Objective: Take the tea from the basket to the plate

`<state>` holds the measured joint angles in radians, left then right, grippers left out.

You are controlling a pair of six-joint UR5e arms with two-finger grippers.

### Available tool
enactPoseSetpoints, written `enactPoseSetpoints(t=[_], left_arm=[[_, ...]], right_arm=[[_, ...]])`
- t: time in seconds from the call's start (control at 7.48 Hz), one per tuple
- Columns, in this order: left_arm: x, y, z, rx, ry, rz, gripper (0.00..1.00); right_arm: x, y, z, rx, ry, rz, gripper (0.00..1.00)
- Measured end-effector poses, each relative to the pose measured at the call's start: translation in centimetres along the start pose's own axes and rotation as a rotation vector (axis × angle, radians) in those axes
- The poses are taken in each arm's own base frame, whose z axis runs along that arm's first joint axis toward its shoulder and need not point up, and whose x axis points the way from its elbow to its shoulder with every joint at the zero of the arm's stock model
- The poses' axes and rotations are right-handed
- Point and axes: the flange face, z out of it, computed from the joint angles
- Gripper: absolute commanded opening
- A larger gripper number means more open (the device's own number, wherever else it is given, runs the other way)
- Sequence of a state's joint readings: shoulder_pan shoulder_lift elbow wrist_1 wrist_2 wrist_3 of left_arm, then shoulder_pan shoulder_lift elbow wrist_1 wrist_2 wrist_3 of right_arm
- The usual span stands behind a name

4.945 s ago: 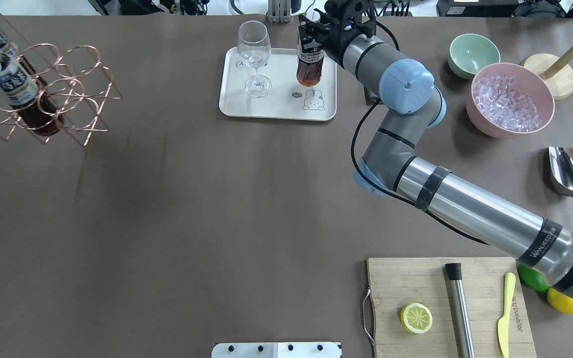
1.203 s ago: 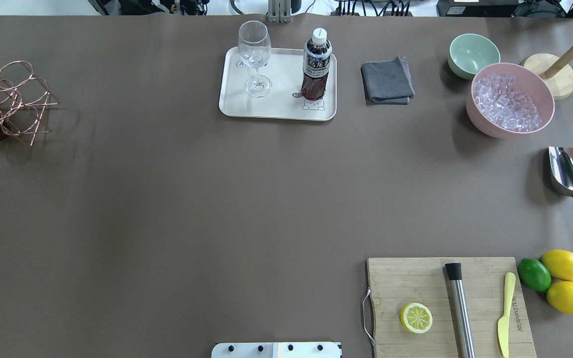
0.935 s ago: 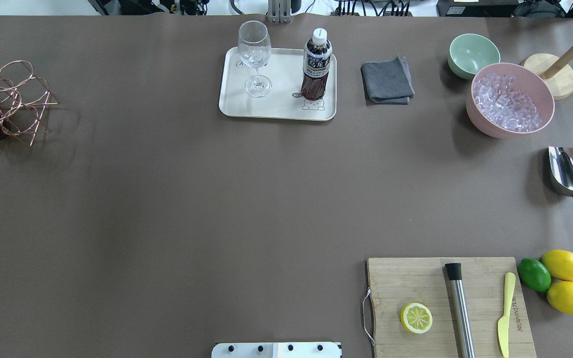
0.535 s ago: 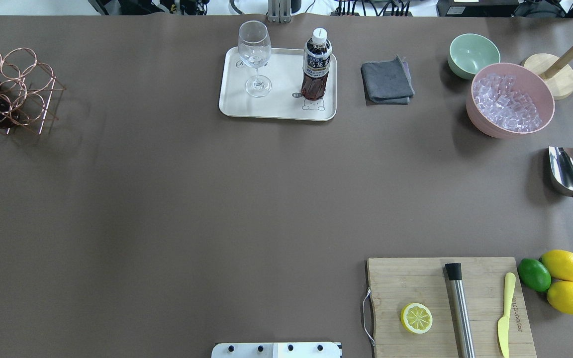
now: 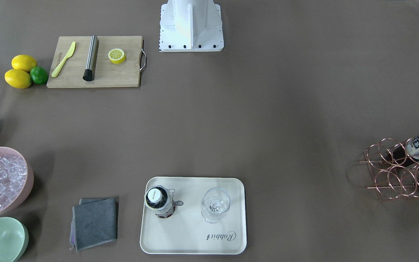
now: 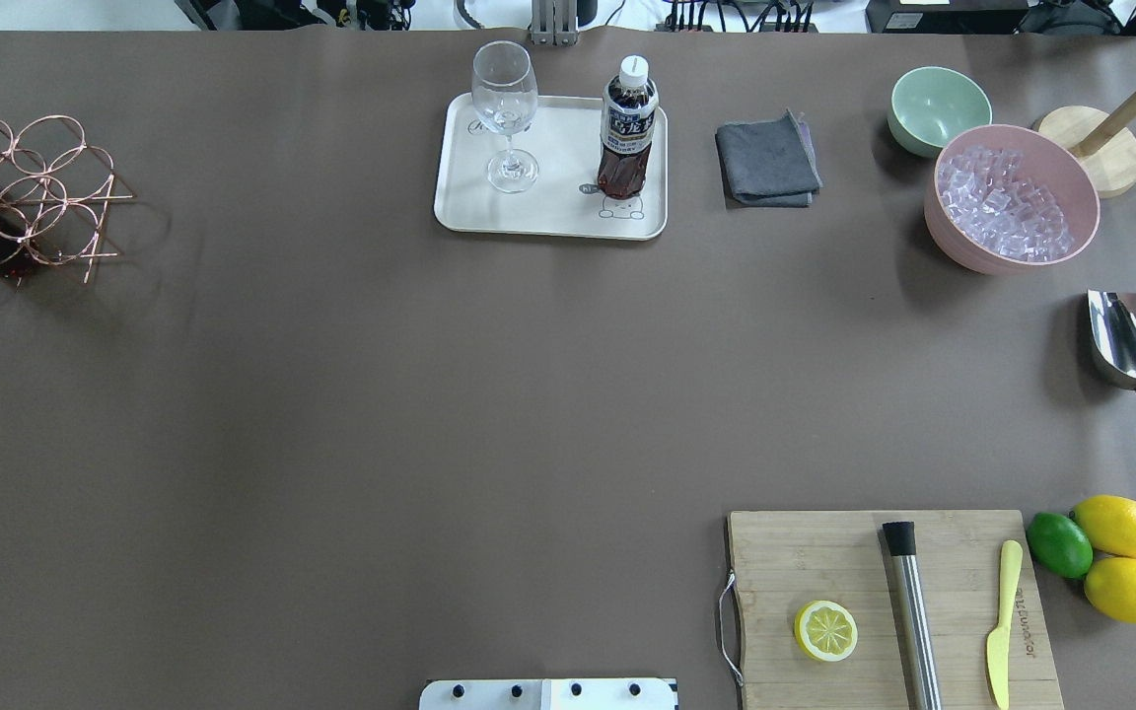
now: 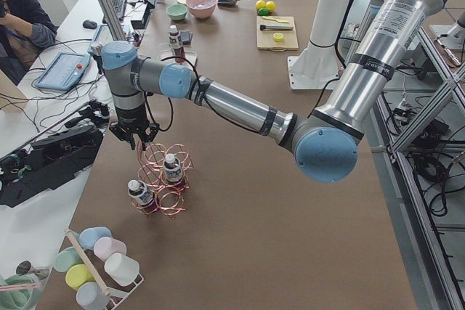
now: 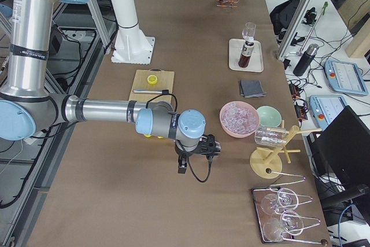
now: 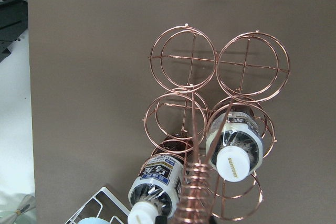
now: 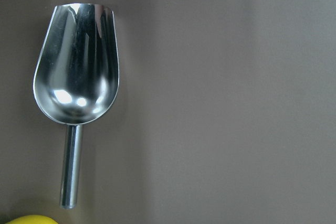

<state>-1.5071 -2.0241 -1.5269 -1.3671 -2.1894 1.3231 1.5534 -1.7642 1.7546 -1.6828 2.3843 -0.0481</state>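
Exterior front-facing view: the tea bottle (image 5: 156, 202) stands upright on the cream tray (image 5: 195, 240), just beside a stemmed glass (image 5: 215, 205). The copper wire rack (image 5: 395, 174) sits well apart at the table's end on my left side, with another bottle lying in an upper ring. Neither of my grippers appears here.

Overhead exterior view: same finding. The tea bottle (image 6: 627, 128) is upright at the tray's (image 6: 558, 212) right end, its base next to the printed animal drawing. A folded grey cloth (image 6: 767, 163) lies near the tray. The rack (image 6: 45, 187) is at the far left edge.

Exterior left view: my left gripper (image 7: 136, 136) is at the top of the rack's (image 7: 163, 179) wire handle. I cannot tell whether its jaws are apart or clamped on the handle. Two capped bottles sit in the rings.

Exterior right view: my right gripper (image 8: 193, 150) hangs over bare table, far from the tray (image 8: 254, 65) and the tea bottle (image 8: 245, 55). I cannot tell how its jaws stand.

Left wrist-mounted view: looking down the coiled handle onto the rack (image 9: 184, 56); two bottles occupy ring slots and the other visible rings are empty.

Right wrist-mounted view: a steel scoop (image 10: 79, 72) lies on the table below.
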Motion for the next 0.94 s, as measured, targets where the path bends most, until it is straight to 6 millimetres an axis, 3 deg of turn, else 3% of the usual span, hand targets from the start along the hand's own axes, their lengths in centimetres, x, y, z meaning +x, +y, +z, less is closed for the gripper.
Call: enactPoseSetpoints(t=[0.67,0.94], left_arm=[[1.8,0.3,-0.6,0.002,-0.015,-0.019,0.98],[4.7,2.0,0.1,0.000,-0.008,-0.061,0.98]], right_arm=[[1.2,0.6,-0.8,0.020,0.002,0.027,1.00],[1.8,0.9,-1.4,0.036,0.002,0.041,1.00]])
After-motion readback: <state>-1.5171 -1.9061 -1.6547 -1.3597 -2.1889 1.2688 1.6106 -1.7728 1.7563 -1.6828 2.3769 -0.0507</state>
